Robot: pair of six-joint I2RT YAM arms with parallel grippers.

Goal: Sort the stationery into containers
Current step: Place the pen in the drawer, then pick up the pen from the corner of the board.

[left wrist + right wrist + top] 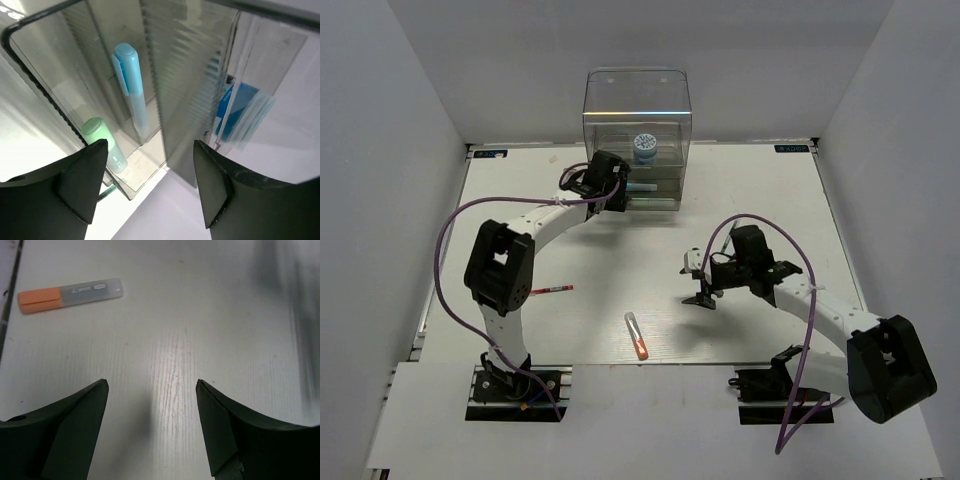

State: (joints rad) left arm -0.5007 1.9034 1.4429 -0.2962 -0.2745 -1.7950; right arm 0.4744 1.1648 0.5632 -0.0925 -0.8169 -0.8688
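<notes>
The clear smoky drawer unit (636, 110) stands at the back of the table, with the round blue-and-white tub (644, 147) in its tall upper compartment. My left gripper (617, 200) is open just in front of the drawers' left side, holding nothing. In the left wrist view the open fingers (82, 185) frame the clear drawers (150, 165), where a light-blue marker (131, 85) and a pale-green marker (103, 142) lie. My right gripper (702, 297) hangs open over bare table. The grey orange-tipped marker (636, 336) (70, 295) lies to its left. A thin red pen (552, 290) lies near the left arm.
White walls close the table on the left, back and right. The left arm (500, 265) arches from its base to the drawers, with a purple cable looping beside it. The right arm (820, 310) reaches in from the near right corner.
</notes>
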